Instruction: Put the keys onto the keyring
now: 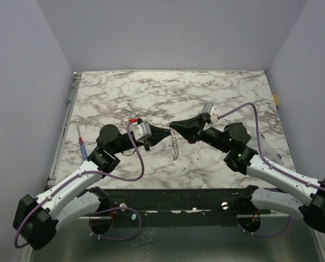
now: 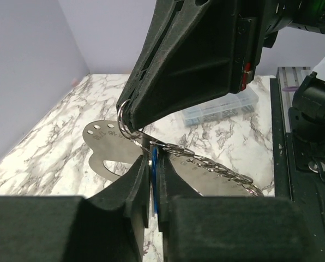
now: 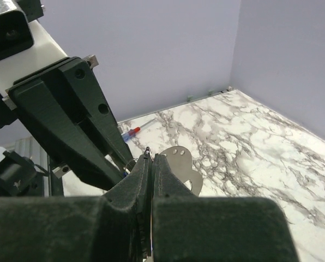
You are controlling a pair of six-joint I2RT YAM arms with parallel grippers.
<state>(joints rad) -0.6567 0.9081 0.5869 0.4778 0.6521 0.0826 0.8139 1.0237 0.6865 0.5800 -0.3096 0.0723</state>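
Note:
Both grippers meet tip to tip above the middle of the table. My left gripper [image 1: 164, 132] [image 2: 152, 159] is shut on the bright blue head of a key [image 2: 153, 172], held edge-on; its blade is hidden. My right gripper [image 1: 173, 127] [image 3: 152, 158] is shut on the keyring [image 2: 120, 116] [image 3: 149, 152], a thin wire loop poking out at its tips. A silvery chain [image 1: 175, 147] [image 2: 222, 166] hangs from the ring. A flat metal tag with holes [image 2: 103, 141] [image 3: 182, 162] hangs with it. The key sits just below the ring; whether they touch I cannot tell.
A blue-and-red-handled screwdriver [image 1: 83, 146] [image 3: 131, 131] lies near the table's left edge. A clear plastic box of small parts [image 2: 223, 106] [image 1: 269, 146] sits at the right side. The walls enclose the marble table [image 1: 151, 93] at the back and sides.

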